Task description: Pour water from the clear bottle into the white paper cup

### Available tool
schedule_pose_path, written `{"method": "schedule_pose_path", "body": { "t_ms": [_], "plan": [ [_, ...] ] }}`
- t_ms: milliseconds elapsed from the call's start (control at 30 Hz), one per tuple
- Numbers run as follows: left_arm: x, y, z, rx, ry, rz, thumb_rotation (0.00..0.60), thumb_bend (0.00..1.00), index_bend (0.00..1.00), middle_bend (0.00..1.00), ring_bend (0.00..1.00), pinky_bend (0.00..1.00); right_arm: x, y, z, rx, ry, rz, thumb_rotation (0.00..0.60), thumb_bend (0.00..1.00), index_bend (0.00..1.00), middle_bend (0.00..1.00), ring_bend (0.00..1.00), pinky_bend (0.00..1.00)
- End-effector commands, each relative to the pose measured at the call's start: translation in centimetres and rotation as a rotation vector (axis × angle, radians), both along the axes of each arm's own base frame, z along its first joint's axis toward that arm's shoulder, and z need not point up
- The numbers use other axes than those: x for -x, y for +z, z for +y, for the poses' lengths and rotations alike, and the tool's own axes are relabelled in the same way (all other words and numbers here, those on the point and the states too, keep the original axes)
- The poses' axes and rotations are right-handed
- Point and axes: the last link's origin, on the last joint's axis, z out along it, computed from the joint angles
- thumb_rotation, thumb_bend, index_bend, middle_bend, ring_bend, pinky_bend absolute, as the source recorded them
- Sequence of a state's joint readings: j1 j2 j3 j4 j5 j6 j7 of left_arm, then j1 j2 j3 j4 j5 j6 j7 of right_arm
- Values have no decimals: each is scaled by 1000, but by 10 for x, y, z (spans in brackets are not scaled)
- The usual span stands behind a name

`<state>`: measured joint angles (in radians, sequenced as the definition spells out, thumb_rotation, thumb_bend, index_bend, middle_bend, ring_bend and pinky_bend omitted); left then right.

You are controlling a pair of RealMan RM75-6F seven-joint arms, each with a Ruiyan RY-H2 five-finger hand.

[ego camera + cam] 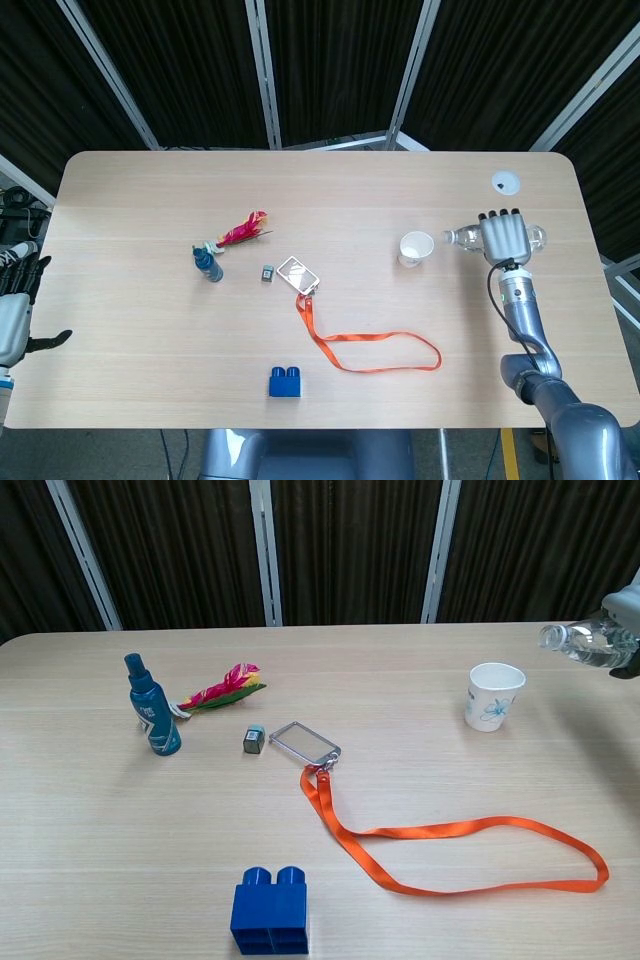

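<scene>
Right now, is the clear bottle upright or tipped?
Tipped: the clear bottle lies near horizontal in the right hand, mouth pointing toward the white paper cup.

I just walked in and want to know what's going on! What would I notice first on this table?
First, the right hand at the table's right side, its fingers wrapped round a clear bottle tipped sideways, mouth pointing at the white paper cup nearby. Next, the bright orange lanyard looping across the middle, and the blue building block near the front edge.

Lab test bay: black curtain panels (330, 60), table with several objects.
</scene>
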<state>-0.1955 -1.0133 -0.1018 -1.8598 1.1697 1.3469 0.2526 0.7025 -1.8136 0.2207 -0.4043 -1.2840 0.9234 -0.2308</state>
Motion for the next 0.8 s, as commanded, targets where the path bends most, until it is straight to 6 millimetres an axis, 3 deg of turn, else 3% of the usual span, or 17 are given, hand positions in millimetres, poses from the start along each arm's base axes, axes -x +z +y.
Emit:
{"method": "schedule_pose_path", "body": {
  "t_ms": [33,800],
  "plan": [
    [0,0,0,-1,0,0,600,67,0,0,0,0,0,0,-1,5,-3,8,600,572,465,538,445,433],
    [0,0,0,2,0,-1,600,65,0,0,0,0,-4,0,-1,14,2,56,600,571,466,539,448,435]
  ]
}}
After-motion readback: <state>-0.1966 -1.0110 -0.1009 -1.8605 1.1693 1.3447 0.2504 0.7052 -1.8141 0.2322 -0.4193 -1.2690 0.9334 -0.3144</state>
